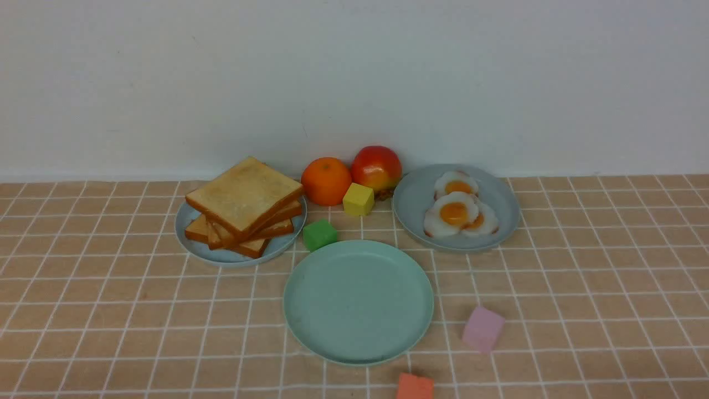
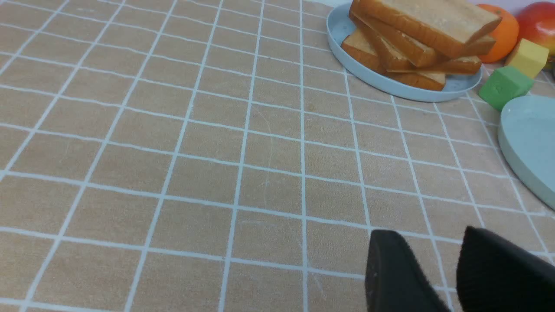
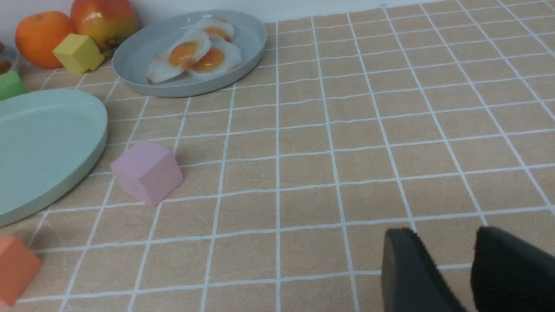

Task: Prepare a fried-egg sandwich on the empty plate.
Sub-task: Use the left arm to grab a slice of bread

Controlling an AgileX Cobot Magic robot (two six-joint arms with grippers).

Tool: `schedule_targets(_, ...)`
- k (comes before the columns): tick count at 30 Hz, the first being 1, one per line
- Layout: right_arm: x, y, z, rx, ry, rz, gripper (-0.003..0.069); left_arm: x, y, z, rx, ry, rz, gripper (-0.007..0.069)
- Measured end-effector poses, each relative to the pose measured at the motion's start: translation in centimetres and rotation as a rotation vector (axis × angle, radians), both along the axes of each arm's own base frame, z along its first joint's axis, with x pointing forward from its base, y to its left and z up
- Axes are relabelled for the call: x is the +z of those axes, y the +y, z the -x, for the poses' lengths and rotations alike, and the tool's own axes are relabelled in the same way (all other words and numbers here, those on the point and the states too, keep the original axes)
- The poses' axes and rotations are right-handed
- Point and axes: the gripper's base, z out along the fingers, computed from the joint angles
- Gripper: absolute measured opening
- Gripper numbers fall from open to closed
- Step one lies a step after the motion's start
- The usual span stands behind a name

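Left gripper (image 2: pixel 427 242) and right gripper (image 3: pixel 444 238) hung with jaws parted, holding nothing.
Each showed two black fingers (image 2: pixel 392 273) with a clear gap, low over the checked tablecloth (image 1: pixel 111 310) and touching nothing. The toast slices (image 1: pixel 243 194) lay stacked on one grey-blue plate (image 1: pixel 221 256), the fried eggs (image 1: pixel 455 213) on the other (image 1: pixel 415 199). The mint-green plate (image 1: pixel 358 302) sat bare, nearer than both and between them.

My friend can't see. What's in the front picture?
An empty green plate sits front and centre on a checked tablecloth. Behind it, toast is stacked on a grey plate on the left and fried eggs lie on a second grey plate on the right, with an orange and an apple between. Four blocks are scattered about.
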Motion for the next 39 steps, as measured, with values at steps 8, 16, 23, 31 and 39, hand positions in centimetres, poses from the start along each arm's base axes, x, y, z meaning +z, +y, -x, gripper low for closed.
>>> schedule_targets(8,0.0,0.0,0.0,0.0,-0.001,0.0,0.0239,0.0,0.0,0.0,0.0,0.0,0.0,0.0238)
schedule_targets(16,0.0,0.0,0.0,0.0,-0.001,0.0,0.0239,0.3,0.0,-0.1,-0.001,-0.036,0.012,0.0238)
schedule_targets(23,0.0,0.0,0.0,0.0,-0.001,0.0,0.0239,2.6,-0.3,-0.4,0.057,-0.249,0.598,0.0238)
schedule_targets(31,0.0,0.0,0.0,0.0,-0.001,0.0,0.0239,5.1,-0.1,-0.3,0.068,-0.354,0.737,0.018)
schedule_targets(39,0.0,0.0,0.0,0.0,-0.003,0.0,0.0239,11.2,-1.2,-3.3,-0.015,-0.009,0.37,-0.0013)
